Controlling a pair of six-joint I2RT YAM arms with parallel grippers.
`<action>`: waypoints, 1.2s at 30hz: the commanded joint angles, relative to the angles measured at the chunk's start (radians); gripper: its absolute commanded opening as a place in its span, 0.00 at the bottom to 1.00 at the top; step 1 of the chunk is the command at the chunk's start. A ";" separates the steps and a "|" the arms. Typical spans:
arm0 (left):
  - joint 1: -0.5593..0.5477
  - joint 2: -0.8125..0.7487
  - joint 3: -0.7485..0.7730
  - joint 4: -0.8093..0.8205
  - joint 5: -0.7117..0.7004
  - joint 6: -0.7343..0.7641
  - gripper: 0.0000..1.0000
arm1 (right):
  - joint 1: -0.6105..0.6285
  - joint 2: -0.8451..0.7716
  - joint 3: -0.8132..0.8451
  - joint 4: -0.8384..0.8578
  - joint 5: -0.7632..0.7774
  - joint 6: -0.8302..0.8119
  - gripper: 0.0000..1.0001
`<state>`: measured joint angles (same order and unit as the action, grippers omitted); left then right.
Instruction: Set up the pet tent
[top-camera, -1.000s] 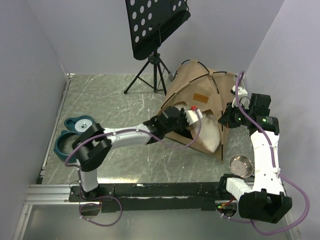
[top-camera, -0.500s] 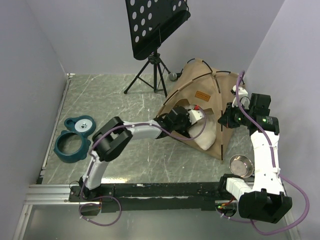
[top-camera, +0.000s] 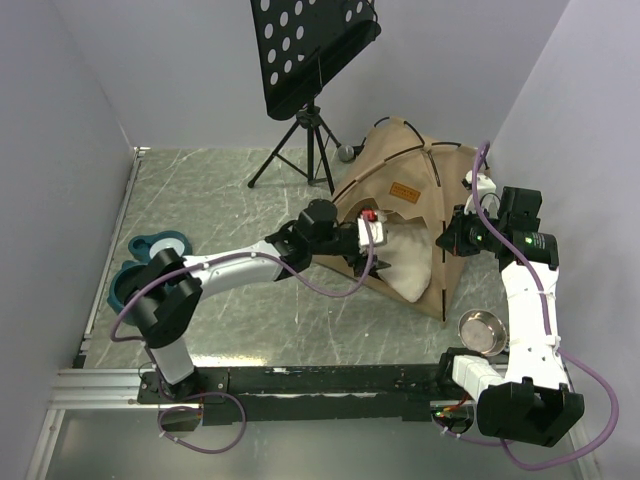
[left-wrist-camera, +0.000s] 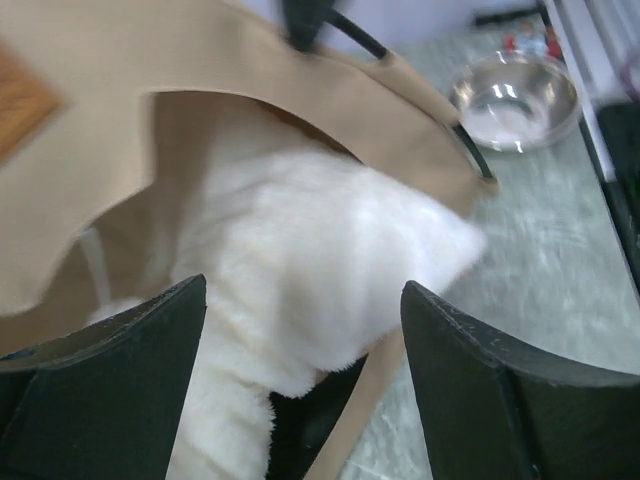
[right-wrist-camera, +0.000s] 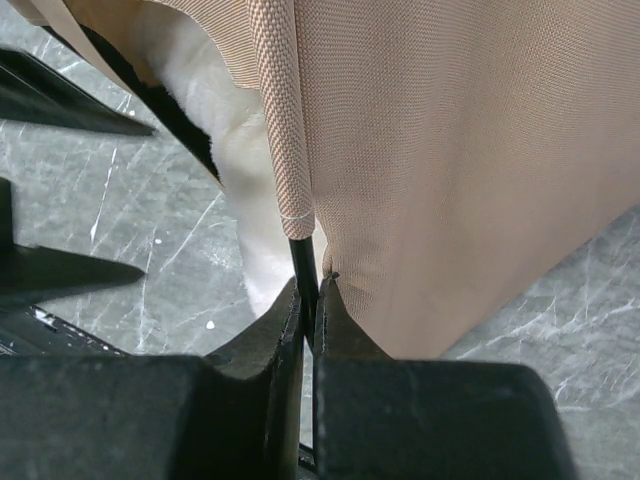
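The tan pet tent (top-camera: 410, 195) stands at the back right, its label patch (top-camera: 403, 192) facing me. A cream-white pillow (top-camera: 405, 268) lies in its doorway, partly spilling out. My left gripper (top-camera: 378, 232) hovers open at the doorway. In the left wrist view the left gripper (left-wrist-camera: 305, 385) has its black fingers (left-wrist-camera: 110, 385) wide apart on either side of the pillow (left-wrist-camera: 330, 250), gripping nothing, under the tent's fabric arch (left-wrist-camera: 210, 60). My right gripper (right-wrist-camera: 309, 292) is shut on the tent's thin black pole where it leaves the fabric sleeve (right-wrist-camera: 285, 130), at the tent's right corner (top-camera: 452, 240).
A black music stand (top-camera: 310, 50) on a tripod stands behind the tent. A teal ring-shaped object (top-camera: 140, 275) lies at the left, partly under my left arm. A steel bowl (top-camera: 481, 331) sits near the right arm's base. Walls close in on both sides.
My left gripper pushed the pillow into the tent's doorway, opened and let it go, then drew back a little. The right arm kept still.
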<state>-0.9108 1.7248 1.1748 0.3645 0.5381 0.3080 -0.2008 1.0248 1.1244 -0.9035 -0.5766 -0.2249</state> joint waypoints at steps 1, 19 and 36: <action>-0.072 0.071 0.078 -0.116 0.079 0.245 0.83 | -0.005 0.001 -0.015 -0.011 -0.019 0.052 0.00; -0.129 0.553 0.494 0.263 -0.436 -0.125 0.01 | -0.005 0.000 0.012 -0.051 -0.042 0.056 0.00; -0.044 0.181 0.143 0.018 -0.035 -0.151 1.00 | -0.022 0.015 0.000 0.009 0.040 0.070 0.00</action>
<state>-1.0286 2.0377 1.3067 0.4297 0.4545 0.1883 -0.2108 1.0294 1.1324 -0.9028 -0.5648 -0.2127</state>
